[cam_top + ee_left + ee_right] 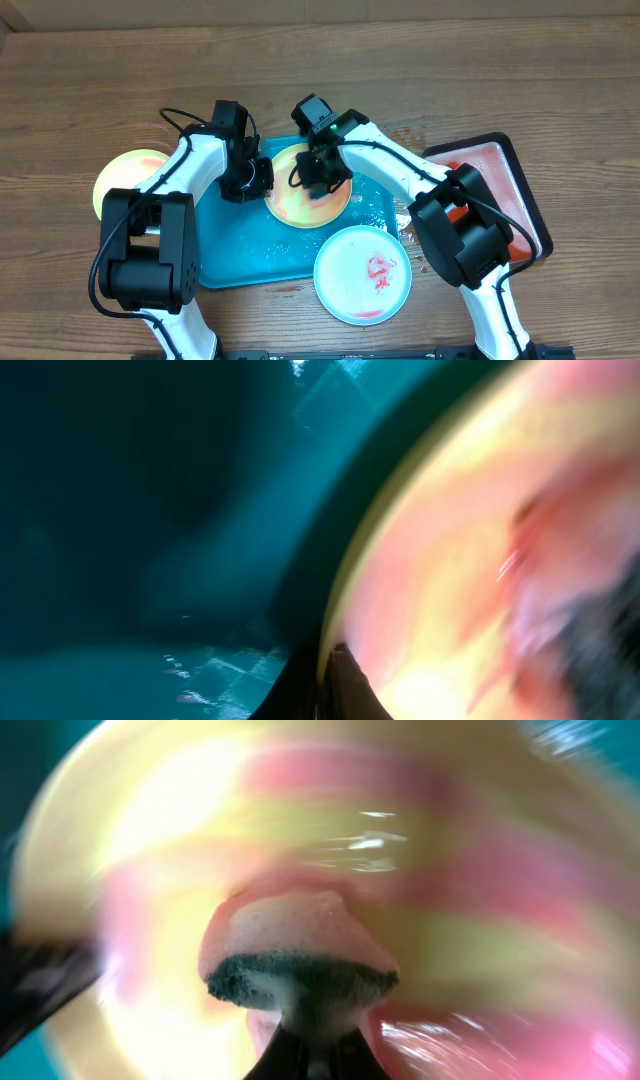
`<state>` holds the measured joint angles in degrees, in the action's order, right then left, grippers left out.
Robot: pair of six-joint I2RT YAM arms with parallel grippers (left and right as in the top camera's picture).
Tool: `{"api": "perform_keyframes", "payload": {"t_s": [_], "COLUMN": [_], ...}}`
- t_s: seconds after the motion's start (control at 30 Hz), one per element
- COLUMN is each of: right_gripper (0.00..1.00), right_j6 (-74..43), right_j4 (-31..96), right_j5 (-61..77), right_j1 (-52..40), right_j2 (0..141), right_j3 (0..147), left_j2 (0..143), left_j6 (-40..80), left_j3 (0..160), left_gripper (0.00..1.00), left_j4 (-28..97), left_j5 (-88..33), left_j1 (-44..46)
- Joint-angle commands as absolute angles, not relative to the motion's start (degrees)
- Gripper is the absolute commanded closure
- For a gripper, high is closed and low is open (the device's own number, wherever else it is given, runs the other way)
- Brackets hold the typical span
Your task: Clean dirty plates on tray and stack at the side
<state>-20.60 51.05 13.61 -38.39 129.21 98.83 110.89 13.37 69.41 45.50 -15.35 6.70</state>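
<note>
Yellow-green plate (290, 205) on tray (230, 250), rim between closed left fingers (355, 695); sponge (295, 945) between closed right fingers (345, 1062)

Blur all over the close-ups!
Both wrist views smear: the yellow-green plate (480, 560) runs off frame and the sponge (300, 955) is fuzzy. From overhead, the right gripper (320, 183) covers the plate's middle, and the jaws of the left gripper (247, 180) can't be made out.

The overhead camera looked straight down on the table (100, 80) from well above, with the tray (235, 255) at centre. The left wrist camera sat very close to the tray floor and faced the rim of the yellow-green plate (480, 560), badly blurred. The right wrist camera looked past its sponge (295, 945) onto that plate's face. All three views shared this plate.
</note>
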Motion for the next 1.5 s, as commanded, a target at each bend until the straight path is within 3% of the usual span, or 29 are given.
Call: {"api": "perform_keyframes", "payload": {"t_s": [0.0,0.47,1.0,1.47], "right_gripper": [0.96,0.96,0.96,0.96], "right_j6": [-18.35,-22.94,-20.14,-30.04], "right_j4": [51.09,59.51,64.82,87.81], "right_j5": [26.98,-5.21,-12.43,-14.13], "right_j1": [-40.56,-33.36,-31.79,-16.47], "right_j2": [132.66,126.98,106.41,98.26], "right_j3": [96.82,101.49,112.53,111.55], "left_j2": [112.12,112.12,110.54,93.01], "left_j6": [12.45,13.98,14.41,16.67], "left_j3": [68.71,68.73,71.81,83.35], "left_gripper": [0.96,0.96,0.96,0.96], "left_j4": [45.41,45.41,47.94,65.91], "left_j5": [-14.76,-14.90,-14.11,6.44], "left_j1": [7.09,7.09,7.18,9.74]}}
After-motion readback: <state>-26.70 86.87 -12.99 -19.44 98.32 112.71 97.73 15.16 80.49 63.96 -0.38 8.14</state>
